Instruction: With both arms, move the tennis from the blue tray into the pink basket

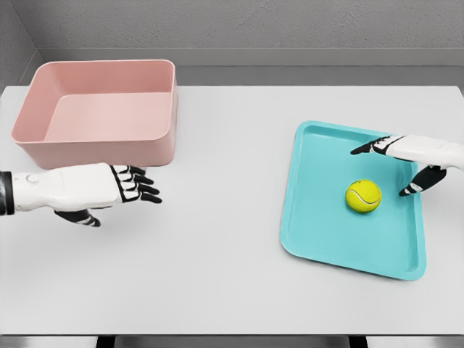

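**Right hand poised over the ball, left waiting by the basket**

Nearest the camera, the white-and-black left hand (109,187) hovers low over the plain white table (225,217), fingers loosely extended and holding nothing. It sits just in front of the pink rectangular plastic basket (98,145), which looks like a waiting post for a hand-over, since the task calls for both arms.

Across the table, the white right hand (409,156) reaches in from the right edge above the shallow turquoise-blue rectangular tray (319,239). Its fingers are spread apart, forefinger pointing left and thumb angled down, grasping nothing. That open pose suits a pick about to begin: the yellow-green tennis ball (363,196) lies on the tray floor, near its middle, just below and left of the thumb tip and apart from it.

The ball is well apart from the basket, so the transfer has not started. Being round, it may roll if nudged off-centre.
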Tool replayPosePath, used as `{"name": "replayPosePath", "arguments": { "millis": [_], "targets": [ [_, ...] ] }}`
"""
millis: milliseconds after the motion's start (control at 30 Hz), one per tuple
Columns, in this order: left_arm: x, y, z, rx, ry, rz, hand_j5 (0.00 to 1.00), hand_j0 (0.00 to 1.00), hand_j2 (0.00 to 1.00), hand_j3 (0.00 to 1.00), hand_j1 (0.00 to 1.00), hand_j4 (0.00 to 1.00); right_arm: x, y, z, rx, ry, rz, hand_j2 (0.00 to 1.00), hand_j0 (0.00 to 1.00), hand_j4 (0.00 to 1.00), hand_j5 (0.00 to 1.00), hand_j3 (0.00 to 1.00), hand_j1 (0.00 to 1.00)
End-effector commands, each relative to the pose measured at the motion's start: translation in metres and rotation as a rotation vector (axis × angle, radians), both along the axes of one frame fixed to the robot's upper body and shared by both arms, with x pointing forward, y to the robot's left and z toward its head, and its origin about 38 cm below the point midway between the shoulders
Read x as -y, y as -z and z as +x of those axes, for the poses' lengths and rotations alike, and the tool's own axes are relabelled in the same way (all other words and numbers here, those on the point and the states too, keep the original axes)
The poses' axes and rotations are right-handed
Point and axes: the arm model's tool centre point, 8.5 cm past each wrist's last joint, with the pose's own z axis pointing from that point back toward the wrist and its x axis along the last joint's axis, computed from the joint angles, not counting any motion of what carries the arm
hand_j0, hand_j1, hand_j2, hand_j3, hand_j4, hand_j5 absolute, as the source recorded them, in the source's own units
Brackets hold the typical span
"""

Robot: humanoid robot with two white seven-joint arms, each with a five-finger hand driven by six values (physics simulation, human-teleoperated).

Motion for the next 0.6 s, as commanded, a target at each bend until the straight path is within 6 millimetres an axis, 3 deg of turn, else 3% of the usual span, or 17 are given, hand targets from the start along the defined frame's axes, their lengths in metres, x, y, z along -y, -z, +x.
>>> {"name": "replayPosePath", "arguments": {
  "millis": [0,167,300,567],
  "targets": [
    [-0.001,0.002,0.0,0.007,0.004,0.033,1.0,1.0,1.0,1.0,1.0,1.0,-0.001,-0.001,-0.001,-0.002,-0.003,0.005,1.0,1.0,1.0,1.0,1.0,1.0],
    [-0.015,-0.001,-0.002,0.01,-0.017,0.079,1.0,1.0,1.0,1.0,1.0,1.0,-0.004,0.011,-0.006,-0.029,-0.009,0.007,1.0,1.0,1.0,1.0,1.0,1.0],
    [-0.017,-0.017,0.006,0.07,-0.014,0.107,1.0,1.0,1.0,1.0,1.0,1.0,-0.014,0.019,-0.006,-0.047,-0.031,0.011,1.0,1.0,1.0,1.0,1.0,1.0],
    [-0.018,-0.003,0.001,0.019,-0.004,0.166,1.0,1.0,1.0,1.0,1.0,1.0,-0.037,0.032,-0.005,-0.059,-0.084,0.01,1.0,1.0,1.0,1.0,1.0,1.0]
  ]
}}
